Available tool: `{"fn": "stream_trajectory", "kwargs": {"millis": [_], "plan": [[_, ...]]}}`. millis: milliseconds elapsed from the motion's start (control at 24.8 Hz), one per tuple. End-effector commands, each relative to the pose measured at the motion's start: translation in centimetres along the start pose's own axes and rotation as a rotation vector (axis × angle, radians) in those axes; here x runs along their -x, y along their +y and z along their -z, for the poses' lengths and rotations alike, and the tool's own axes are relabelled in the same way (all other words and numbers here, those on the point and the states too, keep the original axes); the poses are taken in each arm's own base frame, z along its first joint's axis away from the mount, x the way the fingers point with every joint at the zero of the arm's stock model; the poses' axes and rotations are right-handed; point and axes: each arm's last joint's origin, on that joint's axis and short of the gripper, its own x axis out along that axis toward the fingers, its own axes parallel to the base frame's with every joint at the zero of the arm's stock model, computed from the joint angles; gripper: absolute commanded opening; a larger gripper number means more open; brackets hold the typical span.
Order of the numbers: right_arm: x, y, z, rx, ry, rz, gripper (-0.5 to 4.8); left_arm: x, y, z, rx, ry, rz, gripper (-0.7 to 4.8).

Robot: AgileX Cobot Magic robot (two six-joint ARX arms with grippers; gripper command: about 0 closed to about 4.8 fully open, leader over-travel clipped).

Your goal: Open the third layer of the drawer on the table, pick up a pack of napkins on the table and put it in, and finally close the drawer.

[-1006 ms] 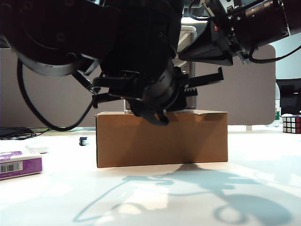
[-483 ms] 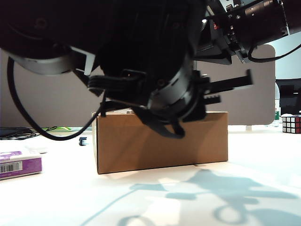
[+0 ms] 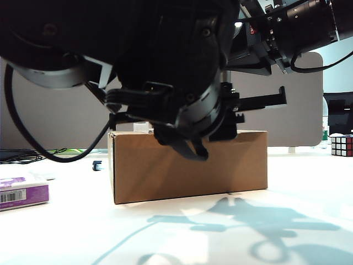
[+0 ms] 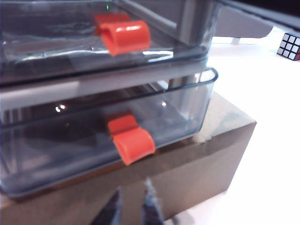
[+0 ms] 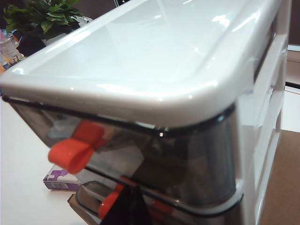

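The drawer, a white-framed cabinet, stands on a brown cardboard box. Its third layer is pulled partly out, with a red-orange knob on its front. My left gripper sits just short of that knob, in front of the box; its fingertips stand slightly apart with nothing between them. My right gripper shows as one dark wedge by the cabinet's front corner, shut and holding nothing. The pack of napkins, purple and white, lies on the table to the left, and also shows in the right wrist view.
The black left arm fills the upper exterior view and hides most of the cabinet. A Rubik's cube sits at the far right of the table. A small dark object lies left of the box, and a potted plant stands behind.
The left arm's hand has swung to the right across the top of the box, and its fingertips now stand a little apart. The right arm has not moved.
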Motion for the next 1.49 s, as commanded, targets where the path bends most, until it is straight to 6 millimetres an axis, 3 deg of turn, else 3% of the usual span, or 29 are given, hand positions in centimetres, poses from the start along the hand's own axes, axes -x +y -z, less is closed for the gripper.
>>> {"fn": "stream_trajectory", "kwargs": {"millis": [40,563,1006,1127,1288,1489], "plan": [[0.0,0.1,-0.4,0.010,-0.024,0.000,-0.06,-0.2,0.0,-0.8,-0.037,-0.042,-0.017,0.68],[0.0,0.1,-0.4,0.008,-0.017,-0.016,-0.06,-3.2,1.9,-2.1,-0.002,-0.080,0.003,0.94],[0.0,0.1,-0.2,0.007,-0.003,-0.014,-0.06,-3.0,2.4,-3.5,-0.052,-0.103,-0.049,0.94],[0.0,0.1,-0.2,0.010,0.000,-0.012,-0.06,-2.9,2.1,-3.7,0.009,-0.093,0.069,0.94],[0.0,0.0,-0.2,0.009,0.002,-0.012,-0.06,-3.0,2.2,-3.5,0.025,-0.078,0.065,0.95],[0.0,0.1,-0.2,0.009,0.002,-0.012,-0.06,-3.1,2.3,-3.3,0.013,-0.061,0.057,1.35]]}}
